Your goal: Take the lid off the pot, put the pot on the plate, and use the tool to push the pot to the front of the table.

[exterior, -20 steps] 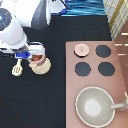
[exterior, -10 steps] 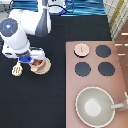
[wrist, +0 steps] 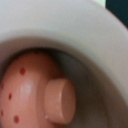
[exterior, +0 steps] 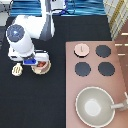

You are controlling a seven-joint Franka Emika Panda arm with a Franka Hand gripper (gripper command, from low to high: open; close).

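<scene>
Gripper [exterior: 31,62] has shifted toward the exterior view's right since a second ago, now holding the pot [exterior: 42,66] over the plate [exterior: 40,71].
Spatula [exterior: 17,69] at far left on the black table [exterior: 55,90]; jaws closed on the pot; lid [exterior: 81,49] on the stove [exterior: 120,75], well right.

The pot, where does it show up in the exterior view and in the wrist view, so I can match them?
Exterior view: the pot sits at mid-left over the plate, held in the gripper.
Wrist view: the pot's pale wall fills the picture from close by.
Shared landmark: the reddish-orange contents inside the pot.
</scene>
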